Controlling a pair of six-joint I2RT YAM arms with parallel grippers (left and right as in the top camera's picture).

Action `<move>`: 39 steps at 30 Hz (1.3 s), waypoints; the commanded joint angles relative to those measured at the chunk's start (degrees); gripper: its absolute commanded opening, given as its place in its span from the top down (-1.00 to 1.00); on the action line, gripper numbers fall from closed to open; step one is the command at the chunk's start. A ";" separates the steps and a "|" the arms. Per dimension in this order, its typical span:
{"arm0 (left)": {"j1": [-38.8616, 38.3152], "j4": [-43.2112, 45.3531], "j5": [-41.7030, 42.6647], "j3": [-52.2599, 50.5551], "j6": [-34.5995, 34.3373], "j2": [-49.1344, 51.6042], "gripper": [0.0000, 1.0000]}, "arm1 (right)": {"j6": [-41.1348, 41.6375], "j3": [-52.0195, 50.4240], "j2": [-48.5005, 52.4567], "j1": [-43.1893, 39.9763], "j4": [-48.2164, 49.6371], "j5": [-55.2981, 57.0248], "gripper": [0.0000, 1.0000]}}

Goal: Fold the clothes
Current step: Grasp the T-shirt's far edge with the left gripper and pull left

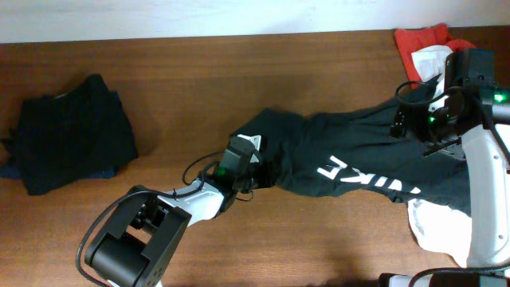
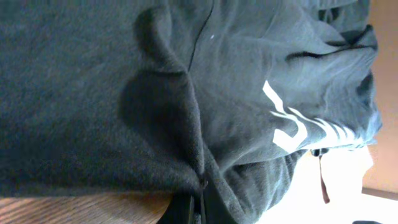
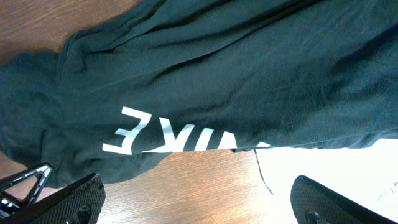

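Overhead: the black T-shirt (image 1: 351, 151) lay stretched across the tabletop (image 1: 199, 72), from the centre to the right edge. 1 dark folded garment (image 1: 76, 131) sat far left, and 1 red garment (image 1: 422, 40) lay at the top right.

Left wrist: the left end effector (image 2: 198, 202) was pressed together, pinching the shirt's edge.

Right wrist: the right end effector (image 3: 199, 199) stood spread, with nothing between its fingers and the white lettering (image 3: 168, 137) just ahead.

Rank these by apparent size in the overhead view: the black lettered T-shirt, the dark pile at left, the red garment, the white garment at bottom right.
1. black T-shirt
2. dark pile
3. white garment and red garment: both partly covered, so left unranked.
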 commanded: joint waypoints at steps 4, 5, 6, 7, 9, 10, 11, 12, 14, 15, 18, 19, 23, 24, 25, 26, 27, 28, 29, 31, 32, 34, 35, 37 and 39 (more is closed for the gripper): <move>5.51 -8.17 3.65 10.93 12.44 -5.84 0.99 | 0.42 0.22 0.13 -0.20 -0.02 0.13 -0.97; 6.73 -11.82 2.97 13.27 14.43 -7.45 0.99 | 0.42 0.22 0.13 -0.20 0.00 0.13 -0.97; 8.02 -16.09 1.66 15.69 16.59 -9.20 0.99 | 0.42 0.22 0.13 -0.20 0.00 0.13 -0.97; 10.71 -25.90 -4.35 20.55 19.78 -12.33 0.99 | 0.42 0.22 0.13 -0.20 0.00 0.13 -0.97; 14.23 -35.52 -15.54 24.50 20.20 -14.80 0.99 | 0.42 0.22 0.13 -0.20 0.02 0.13 -0.97; 15.69 -37.27 -18.95 25.05 20.37 -15.34 0.99 | 0.42 0.22 0.13 -0.20 0.04 0.13 -0.97; 17.29 -38.16 -21.07 25.07 20.37 -15.67 0.99 | 0.42 0.22 0.13 -0.20 0.13 0.13 -0.97; 19.17 -39.10 -21.18 25.07 20.35 -15.72 0.99 | 0.42 0.22 0.13 -0.20 0.20 0.11 -0.97; 21.62 -41.09 -20.06 25.05 20.37 -15.43 0.99 | 0.42 0.22 0.13 -0.20 0.22 0.11 -0.97; 22.45 -42.45 -20.02 25.05 20.39 -15.43 0.99 | 0.42 0.22 0.13 -0.20 0.22 0.13 -0.97; 23.19 -43.36 -21.57 25.05 25.62 -15.43 0.99 | 0.42 0.22 0.13 -0.20 0.22 0.13 -0.97; 23.19 -42.71 -24.00 25.05 27.34 -15.43 0.99 | 0.42 0.22 0.13 -0.20 0.22 0.13 -0.97; 23.69 -36.06 -36.57 25.05 33.62 -15.43 0.99 | 0.42 0.22 0.13 -0.20 0.17 0.13 -0.97; 24.74 -32.50 -39.10 25.05 34.69 -15.41 0.99 | 0.42 0.22 0.13 -0.20 0.17 0.13 -0.97; 26.27 -28.98 -39.30 25.05 35.32 -15.39 0.99 | 0.42 0.22 0.13 -0.20 0.15 0.13 -0.97; 28.02 -25.33 -39.30 25.05 35.36 -15.08 0.99 | 0.42 0.22 0.13 -0.20 0.15 0.11 -0.97; 29.16 -23.15 -39.26 25.05 35.34 -14.67 0.99 | 0.42 0.22 0.13 -0.20 0.15 0.11 -0.97; 30.25 -21.22 -39.23 25.05 35.34 -14.23 0.99 | 0.42 0.22 0.13 -0.20 0.15 0.11 -0.98; 31.61 -19.30 -38.21 25.05 35.34 -13.33 0.99 | 0.42 0.22 0.13 -0.20 0.11 0.11 -0.97; 33.33 -18.78 -33.70 25.05 35.34 -11.78 0.42 | 0.42 0.22 0.13 -0.20 -0.07 0.11 -0.97; 33.83 -19.61 -31.04 25.05 35.32 -11.08 -0.39 | 0.42 0.22 0.13 -0.20 -0.09 0.11 -0.97; 34.34 -23.21 -25.68 25.05 35.32 -9.66 -0.99 | 0.42 0.22 0.13 -0.20 -0.09 0.09 -0.98; 34.34 -26.10 -23.56 25.05 35.32 -9.22 -0.98 | 0.42 0.22 0.13 -0.20 -0.20 0.11 -0.97; 34.18 -34.56 -18.29 25.05 35.30 -8.98 -0.99 | 0.42 0.22 0.13 -0.20 -0.33 0.11 -0.97; 33.62 -43.12 -10.71 25.05 35.28 -8.98 -0.99 | 0.42 0.22 0.13 -0.20 -0.35 0.11 -0.97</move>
